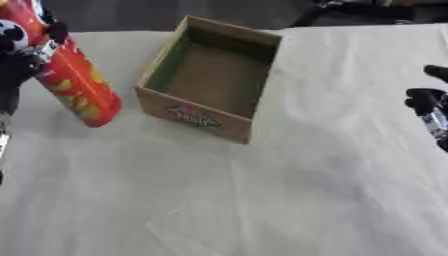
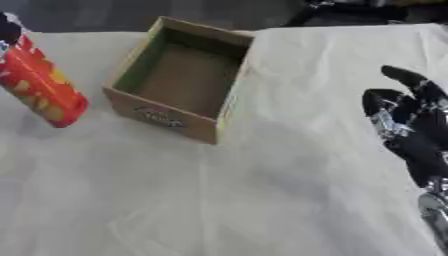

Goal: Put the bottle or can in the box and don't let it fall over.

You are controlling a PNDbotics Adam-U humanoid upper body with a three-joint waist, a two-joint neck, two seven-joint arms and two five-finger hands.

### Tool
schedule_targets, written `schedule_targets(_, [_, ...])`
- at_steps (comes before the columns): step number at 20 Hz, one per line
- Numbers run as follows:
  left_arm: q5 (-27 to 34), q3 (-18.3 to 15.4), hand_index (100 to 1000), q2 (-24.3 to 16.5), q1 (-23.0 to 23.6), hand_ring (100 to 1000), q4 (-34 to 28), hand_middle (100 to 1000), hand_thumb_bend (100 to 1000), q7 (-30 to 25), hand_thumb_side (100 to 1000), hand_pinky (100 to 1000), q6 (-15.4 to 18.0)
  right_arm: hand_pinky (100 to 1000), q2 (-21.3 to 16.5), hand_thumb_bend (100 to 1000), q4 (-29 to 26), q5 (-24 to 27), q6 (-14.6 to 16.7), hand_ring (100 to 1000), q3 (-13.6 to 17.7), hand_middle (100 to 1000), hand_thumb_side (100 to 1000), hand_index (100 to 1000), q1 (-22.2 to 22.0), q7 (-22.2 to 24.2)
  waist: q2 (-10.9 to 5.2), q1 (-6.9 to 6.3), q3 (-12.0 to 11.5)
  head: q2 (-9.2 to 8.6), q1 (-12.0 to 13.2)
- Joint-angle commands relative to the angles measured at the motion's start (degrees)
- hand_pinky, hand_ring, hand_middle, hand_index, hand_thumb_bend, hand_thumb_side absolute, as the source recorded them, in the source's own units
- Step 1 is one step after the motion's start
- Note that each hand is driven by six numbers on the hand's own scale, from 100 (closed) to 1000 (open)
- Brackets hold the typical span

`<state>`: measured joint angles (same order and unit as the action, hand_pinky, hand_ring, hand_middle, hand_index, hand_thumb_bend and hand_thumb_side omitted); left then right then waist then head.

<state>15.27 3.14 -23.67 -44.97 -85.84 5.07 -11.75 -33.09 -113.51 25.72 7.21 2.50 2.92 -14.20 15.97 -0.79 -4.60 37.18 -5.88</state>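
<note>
The tall red can (image 1: 74, 80) hangs tilted at about 9 o'clock from the cardboard box (image 1: 210, 80), its top leaning toward the far left corner and its base near the cloth-covered bench (image 1: 262, 200), just beside the box's left wall but apart from it. The left hand (image 1: 22, 55) holds it high up, near the lid, with its fingers (image 1: 56, 31) curled round the tube. Whether the base touches the cloth or hovers over it I cannot tell.

The box stands open and empty, skewed so that one corner points toward 6 o'clock. The right hand (image 2: 411, 125) rests at 3 o'clock, well apart from the box, its fingers relaxed and partly spread, holding nothing.

The step in hand looks like the carry toward the box. To do it well, the can should first be brought upright, since a lean like this would likely catch the rim or land on an edge of the base and tip. Then it needs lifting clear above the left wall, moving toward 3 o'clock until it is over the middle of the floor, and lowering straight down. The fingers should let go only once the base sits flat. With a hold so high on a tall can, slow moves would limit swinging.
</note>
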Motion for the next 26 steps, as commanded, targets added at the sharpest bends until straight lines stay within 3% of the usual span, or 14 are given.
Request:
schedule_targets(1, [0.26,0.83,180,-1.27,-3.98,459,-0.93,165,100,0.09,253,425,-0.87,746,-1.94,337,-1.08,0.81,0.42,712,0.83,839,197,769,0.35,0.08,-1.55,0.01,0.33,0.17,-0.10])
schedule_targets(6, [-1.35,2.57,180,-0.71,-10.30,461,1.66,166,100,0.07,198,427,-1.20,746,-2.30,337,-1.08,1.45,0.62,712,0.57,840,195,769,1.06,0.57,-1.52,-0.20,1.69,0.23,1.24])
schedule_targets(10, [-3.13,2.72,182,1.25,-14.62,462,3.48,169,100,0.72,214,429,-1.05,746,-2.73,336,-1.08,2.21,0.11,713,-0.60,840,209,769,3.57,1.81,-0.48,-0.76,4.61,-1.06,4.26])
schedule_targets(13, [-5.96,2.66,183,2.36,-17.14,469,5.15,174,100,1.36,134,438,-0.26,746,-3.12,338,-1.08,3.13,0.06,713,-1.30,840,190,769,5.73,2.85,0.39,-1.33,7.18,-2.00,6.16])
schedule_targets(17, [-10.93,2.06,186,3.67,-18.98,474,7.77,180,100,1.82,147,446,0.79,746,-3.06,337,-1.08,3.64,-0.35,713,-2.26,841,198,769,7.66,4.11,1.57,-2.05,9.44,-3.04,8.05])
schedule_targets(21, [-13.54,2.08,212,5.06,-19.99,536,11.81,248,100,-0.70,100,542,2.26,746,-2.92,335,-1.08,3.57,-0.78,713,-2.71,842,197,769,8.62,4.66,2.36,-2.57,10.62,-3.92,9.29])
schedule_targets(22, [-14.35,1.95,261,5.33,-20.09,593,12.64,297,100,-1.41,100,618,2.81,745,-2.90,335,-1.08,3.41,-0.81,713,-2.76,842,197,769,8.72,4.70,2.52,-2.65,10.78,-4.14,9.44])
schedule_targets(24, [-15.66,1.71,308,5.69,-20.18,651,13.97,345,100,-2.43,100,678,3.83,745,-2.84,335,-1.08,2.93,-0.91,714,-2.97,842,197,769,8.77,4.86,2.80,-2.84,11.08,-4.54,9.73])
schedule_targets(25, [-16.29,1.65,417,5.78,-20.21,767,14.52,452,100,-2.99,100,775,4.52,745,-2.75,333,-1.08,2.73,-0.99,714,-3.04,843,198,769,8.73,4.88,2.91,-2.93,11.17,-4.69,9.80])
schedule_targets(26, [-16.94,1.64,606,5.86,-20.20,867,15.02,563,312,-3.81,126,893,5.41,745,-2.68,333,-1.08,2.58,-1.07,714,-3.08,843,199,769,8.69,4.85,2.98,-3.00,11.21,-4.76,9.82])
